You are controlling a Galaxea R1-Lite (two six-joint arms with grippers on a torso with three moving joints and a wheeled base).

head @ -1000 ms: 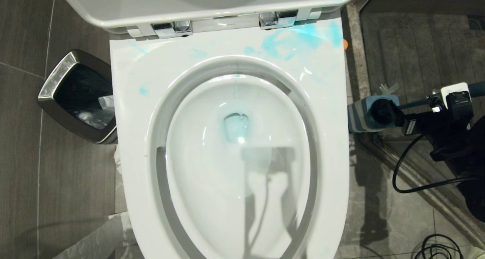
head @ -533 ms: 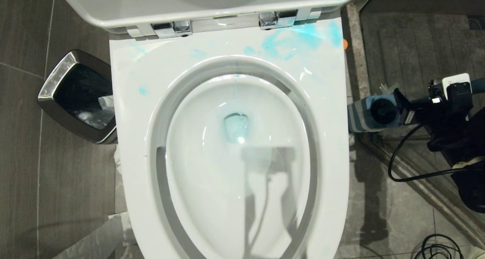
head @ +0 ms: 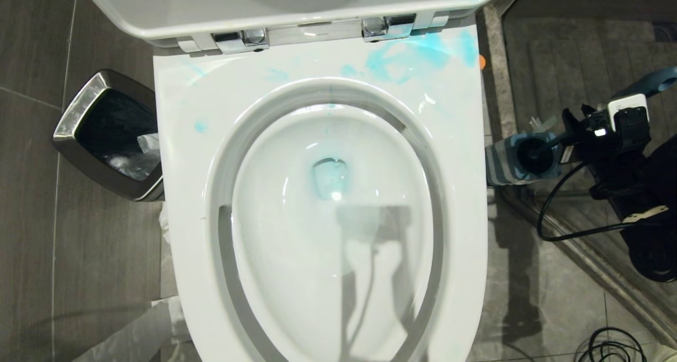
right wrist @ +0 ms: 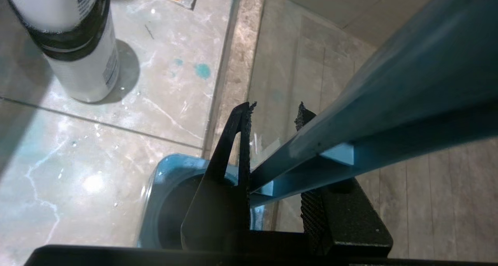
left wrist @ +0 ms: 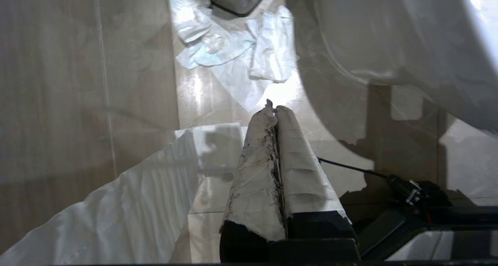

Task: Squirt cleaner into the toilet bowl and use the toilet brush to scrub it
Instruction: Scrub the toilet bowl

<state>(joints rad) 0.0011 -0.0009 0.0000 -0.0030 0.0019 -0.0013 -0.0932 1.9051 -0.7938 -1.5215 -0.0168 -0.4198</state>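
Grey floor tiles [head: 529,277] surround the toilet bowl [head: 328,203]. Right tool [right wrist: 272,110] is clamped on the blue toilet brush handle [right wrist: 389,95], its holder [head: 515,158] just below, the cleaner bottle [right wrist: 70,40] nearby. Left tool [left wrist: 274,108] hangs closed, empty, beside the bowl.

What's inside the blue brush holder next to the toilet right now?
The blue holder opens on a dark well, and the toilet brush handle slants out of it between the right gripper's fingers. The brush head is hidden down in that darkness and behind the gripper.
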